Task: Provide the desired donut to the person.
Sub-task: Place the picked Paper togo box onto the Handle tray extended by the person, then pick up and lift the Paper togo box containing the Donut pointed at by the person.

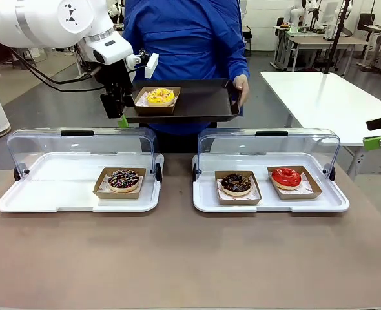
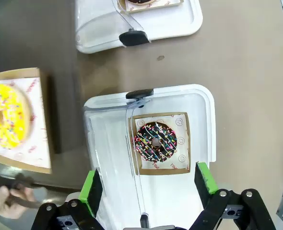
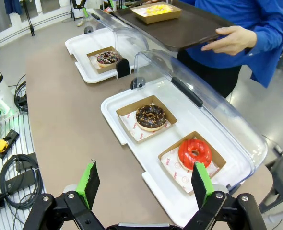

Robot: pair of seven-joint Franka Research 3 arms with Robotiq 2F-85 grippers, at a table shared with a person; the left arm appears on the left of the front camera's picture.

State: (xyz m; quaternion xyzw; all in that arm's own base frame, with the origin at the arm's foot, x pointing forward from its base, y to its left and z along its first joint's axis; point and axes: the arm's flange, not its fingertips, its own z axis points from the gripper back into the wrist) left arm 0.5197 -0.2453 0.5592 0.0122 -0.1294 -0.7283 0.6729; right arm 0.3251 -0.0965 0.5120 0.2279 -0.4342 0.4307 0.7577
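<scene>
- Both jaws, left and right, spread wide, empty.
- Yellow donut (image 2: pixel 6 119) left of left jaws, partly cut off.
- Red donut (image 3: pixel 194 152) just ahead of right jaws.

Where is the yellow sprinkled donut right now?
In the front view, left of centre: the yellow sprinkled donut sits in its cardboard box on the dark tray the person holds, beside the left claw.

Front faces person (image 1: pixel 184 39), wrists overlook shared trays (image 1: pixel 55 187)

The left display case (image 1: pixel 55 187) and right display case (image 1: pixel 206 194) stand open-lidded, apart, on the brown table (image 1: pixel 177 258).
</scene>
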